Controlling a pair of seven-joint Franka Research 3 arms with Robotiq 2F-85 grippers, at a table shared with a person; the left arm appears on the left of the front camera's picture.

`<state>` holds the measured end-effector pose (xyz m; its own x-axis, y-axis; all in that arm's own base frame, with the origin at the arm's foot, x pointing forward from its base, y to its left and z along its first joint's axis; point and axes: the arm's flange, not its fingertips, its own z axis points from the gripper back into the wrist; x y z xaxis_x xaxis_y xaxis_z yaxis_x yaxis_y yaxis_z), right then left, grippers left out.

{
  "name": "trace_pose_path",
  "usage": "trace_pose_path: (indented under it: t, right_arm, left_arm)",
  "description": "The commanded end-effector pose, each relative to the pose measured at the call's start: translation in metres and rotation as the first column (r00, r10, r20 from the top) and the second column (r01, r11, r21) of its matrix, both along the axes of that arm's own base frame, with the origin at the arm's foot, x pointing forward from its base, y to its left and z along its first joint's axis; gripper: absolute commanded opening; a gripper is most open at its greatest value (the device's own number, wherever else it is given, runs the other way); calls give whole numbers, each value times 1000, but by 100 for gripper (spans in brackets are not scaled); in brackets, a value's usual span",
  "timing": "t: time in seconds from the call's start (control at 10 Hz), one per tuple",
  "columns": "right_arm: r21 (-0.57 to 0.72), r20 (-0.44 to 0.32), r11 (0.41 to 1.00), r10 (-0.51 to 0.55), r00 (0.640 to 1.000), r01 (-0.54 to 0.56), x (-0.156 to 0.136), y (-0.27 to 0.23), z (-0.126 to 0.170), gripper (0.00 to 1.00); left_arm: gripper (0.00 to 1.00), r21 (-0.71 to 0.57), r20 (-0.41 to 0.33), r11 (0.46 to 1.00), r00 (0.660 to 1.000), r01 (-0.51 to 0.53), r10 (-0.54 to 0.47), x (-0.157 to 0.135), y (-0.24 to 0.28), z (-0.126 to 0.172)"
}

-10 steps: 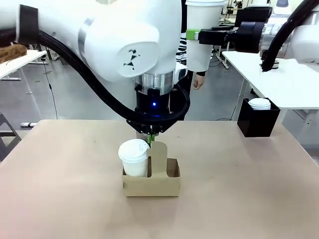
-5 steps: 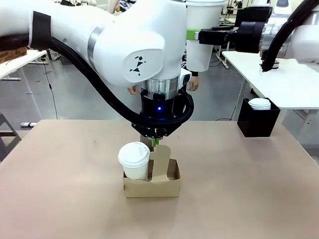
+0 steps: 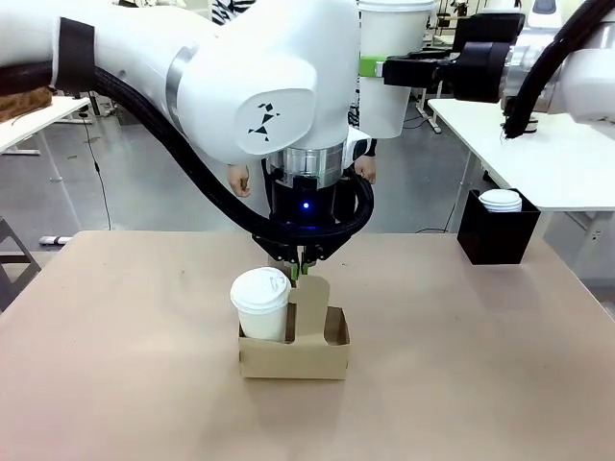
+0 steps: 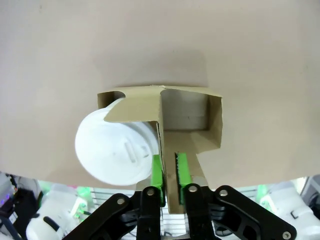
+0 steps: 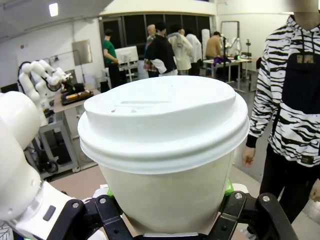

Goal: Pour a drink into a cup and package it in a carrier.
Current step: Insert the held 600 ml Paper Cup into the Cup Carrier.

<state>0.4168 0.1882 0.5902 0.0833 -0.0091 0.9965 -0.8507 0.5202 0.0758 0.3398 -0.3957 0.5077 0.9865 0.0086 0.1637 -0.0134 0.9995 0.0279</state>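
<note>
**One cup seated in the carrier, a second held ready above**

The carrier [image 3: 293, 357] sits flat on the counter [image 3: 480, 384]. A lidded cup [image 3: 260, 300] stands upright in its left slot, and the right slot is empty. The left gripper [image 4: 169, 165] comes straight down over the carrier, its jaws opening, with a green pad on either side of the handle tab [image 3: 309, 300]. That is the natural place to lift or steady the carrier without touching the cup. The pads do not clamp the tab but merely flank it.

The right gripper [image 3: 377, 69] is closed round a second cup [image 3: 392, 96], also lidded, held upright high above and to the right of the carrier. It is probably kept level against spills while it waits for the empty slot. Both lids hide any drink.

A black box [image 3: 495, 240] of spare lids stands well right of the carrier. A person [image 5: 290, 90] stands beyond the carrier.
</note>
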Motion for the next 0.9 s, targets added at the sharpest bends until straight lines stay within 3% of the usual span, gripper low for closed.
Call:
trace_pose_path:
  t: [0.0,0.1,0.2,0.5,0.8]
  right_arm:
    - [0,0,1000,0,1000,0,0,0,0,81]
    - [1,-64,999,36,997,-36,13,-3,-9,81]
    - [-6,-96,998,67,993,-68,23,-8,-19,81]
    - [12,-132,964,266,955,-267,29,-16,-58,81]
    - [33,-115,859,512,851,-512,17,-19,-112,81]
  left_arm:
    - [100,-63,-14,993,994,103,-104,-15,29,29]
    - [65,-88,-15,986,989,143,-145,-24,42,47]
    - [100,-104,-5,978,983,183,-185,-36,60,67]
    - [100,-109,23,947,954,301,-300,-54,133,105]
    - [100,-25,37,875,875,483,-482,-52,221,91]
